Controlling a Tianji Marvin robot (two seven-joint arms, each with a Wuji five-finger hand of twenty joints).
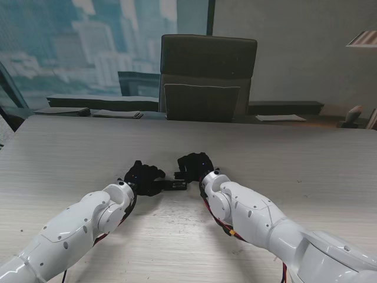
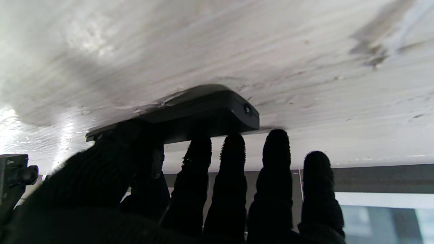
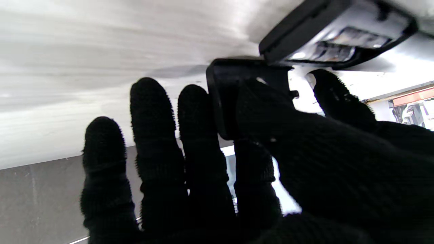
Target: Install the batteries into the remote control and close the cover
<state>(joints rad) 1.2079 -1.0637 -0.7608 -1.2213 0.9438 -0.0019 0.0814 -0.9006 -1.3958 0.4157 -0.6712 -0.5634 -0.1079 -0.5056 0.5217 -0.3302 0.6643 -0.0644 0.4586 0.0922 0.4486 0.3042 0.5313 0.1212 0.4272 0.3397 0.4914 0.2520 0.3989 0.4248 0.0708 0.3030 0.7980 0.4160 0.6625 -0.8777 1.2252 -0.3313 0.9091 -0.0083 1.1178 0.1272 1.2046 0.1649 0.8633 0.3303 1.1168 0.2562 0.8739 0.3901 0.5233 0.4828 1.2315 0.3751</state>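
Note:
The black remote control [image 1: 176, 185] lies on the table between my two gloved hands. My left hand [image 1: 143, 177] grips one end of the remote control [image 2: 206, 110], thumb on one side and fingertips [image 2: 234, 149] on the other. The right wrist view shows the remote's [image 3: 291, 30] battery bay open, with shiny batteries [image 3: 342, 42] seated inside. My right hand [image 1: 194, 165] pinches the black battery cover [image 3: 225, 91] between thumb and forefinger, the cover's edge just at the open bay. Its other fingers [image 3: 149, 112] are spread.
The pale wooden table [image 1: 294, 165] stretches wide on both sides of my hands. A dark office chair [image 1: 207, 76] stands at its far edge. Flat dark folders [image 1: 118, 113] and a white sheet [image 1: 281, 118] lie on the low ledge behind the table.

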